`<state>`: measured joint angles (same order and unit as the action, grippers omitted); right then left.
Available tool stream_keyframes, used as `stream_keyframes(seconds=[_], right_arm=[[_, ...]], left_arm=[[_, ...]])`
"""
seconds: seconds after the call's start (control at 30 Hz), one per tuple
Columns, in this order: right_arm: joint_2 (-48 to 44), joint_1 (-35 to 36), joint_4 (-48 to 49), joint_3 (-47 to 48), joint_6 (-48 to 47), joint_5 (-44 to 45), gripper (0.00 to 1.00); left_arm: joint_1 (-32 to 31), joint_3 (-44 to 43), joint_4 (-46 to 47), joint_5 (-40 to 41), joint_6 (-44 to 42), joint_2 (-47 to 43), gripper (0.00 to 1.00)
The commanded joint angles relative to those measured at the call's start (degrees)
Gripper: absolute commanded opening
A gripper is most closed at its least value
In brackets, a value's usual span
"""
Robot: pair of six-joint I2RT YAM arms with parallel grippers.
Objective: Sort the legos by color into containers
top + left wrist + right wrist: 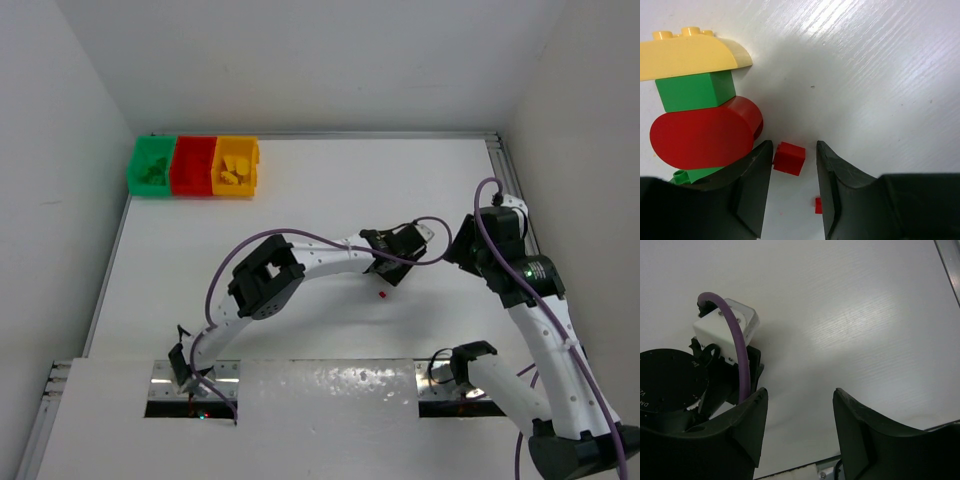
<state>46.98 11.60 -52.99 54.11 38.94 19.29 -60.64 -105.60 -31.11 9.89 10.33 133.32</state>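
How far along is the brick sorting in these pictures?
Done: green pieces lie in the green bin, yellow ones in the yellow bin. In hand: left pincer open around a small red brick. Left: that brick and a yellow-green-red stack beside it.

Left claw (794, 162), open, straddles a small red brick (789, 158) beside a lego cluster (697, 107).

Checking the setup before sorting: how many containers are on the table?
3, joined in a row at the far left: green container leftmost, red container in the middle, yellow container rightmost. None looks hidden.
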Motion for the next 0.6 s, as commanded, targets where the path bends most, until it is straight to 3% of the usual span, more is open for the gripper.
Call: stream_keyframes(seconds=[0.0, 0.33, 0.43, 0.47, 0.57], right_arm=[[0.04, 0.09, 0.61, 1.18, -0.79, 0.75, 0.55], [0.39, 0.09, 1.22, 1.00, -0.97, 1.10, 0.55], [0.74, 0.09, 1.75, 0.74, -0.62, 0.58, 0.55], [0.83, 0.01, 1.75, 0.91, -0.62, 0.49, 0.55], [1.09, 0.09, 1.66, 1.44, -0.97, 0.57, 0.55]], left_arm=[[0.35, -1.80, -0.53, 0.21, -0.48, 1.24, 0.38], [0.09, 1.80, -1.67, -0.05, -0.22, -1.47, 0.29], [0.17, 1.19, -1.41, 0.48, -0.75, -1.13, 0.11], [0.09, 0.84, -1.93, 0.39, -0.75, -1.04, 0.00], [0.17, -0.83, -3.34, -1.36, -0.83, -1.39, 0.00]])
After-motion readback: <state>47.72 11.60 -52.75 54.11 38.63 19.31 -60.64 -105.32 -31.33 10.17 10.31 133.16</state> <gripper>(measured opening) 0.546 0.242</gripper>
